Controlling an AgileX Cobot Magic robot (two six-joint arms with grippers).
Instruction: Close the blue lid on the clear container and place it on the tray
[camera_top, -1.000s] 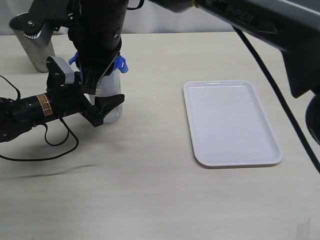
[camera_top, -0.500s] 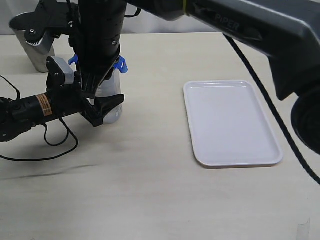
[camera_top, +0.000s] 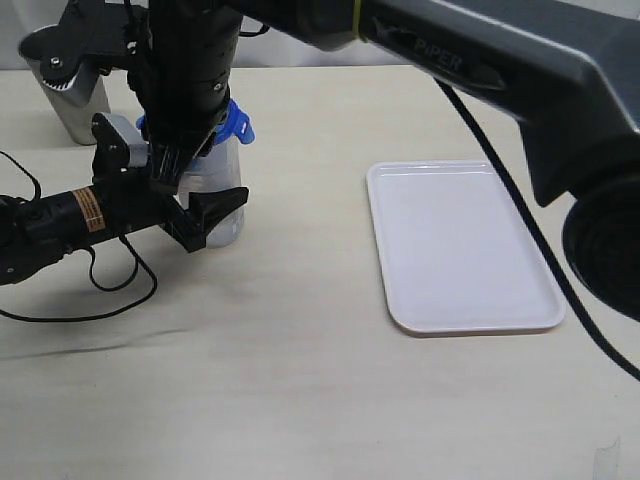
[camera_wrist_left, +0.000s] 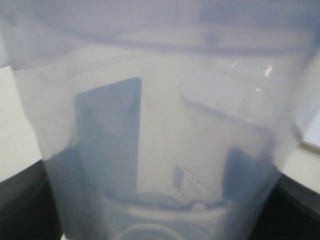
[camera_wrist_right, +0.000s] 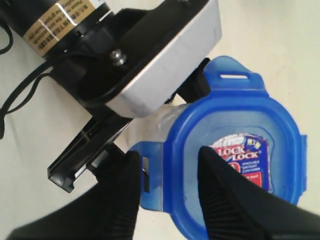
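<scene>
**A:** What has changed in the last second?

**B:** The right gripper (camera_wrist_right: 170, 155) has drifted down. From outside, more of the small bright blue plastic snap lid (camera_top: 228, 120) now shows than before. The lid itself has not shifted. It sits on the mouth of the tall, translucent clear plastic container (camera_top: 215, 172), on the far left of the pale table (camera_top: 300, 380).

**A:** And what does that mean for the job?

**B:** I judge the lid is laid on but not yet locked. Two flaps (camera_wrist_right: 147, 180) are visible and both splay outward instead of lying against the wall. The carry has not begun either. The flat white rectangular plastic tray (camera_top: 460, 240) lies right of the middle, well apart from the container.

**A:** What are the grippers doing?

**B:** The left gripper (camera_top: 218, 195) is clamped on the container's body, one finger on the near side, and steadies it upright. The right gripper's jaws stand partly apart above the lid, astride its edge and one flap. I see nothing pinched between them.

**A:** How does the lid look?

**B:** It is a rounded square, level on the rim as far as I can tell, with its red-and-white sticker (camera_wrist_right: 245, 155) facing up. The container's wall is cloudy with faint print. A grey tapered metal cup (camera_top: 75, 105) stands further to the far left, apart from it.
</scene>
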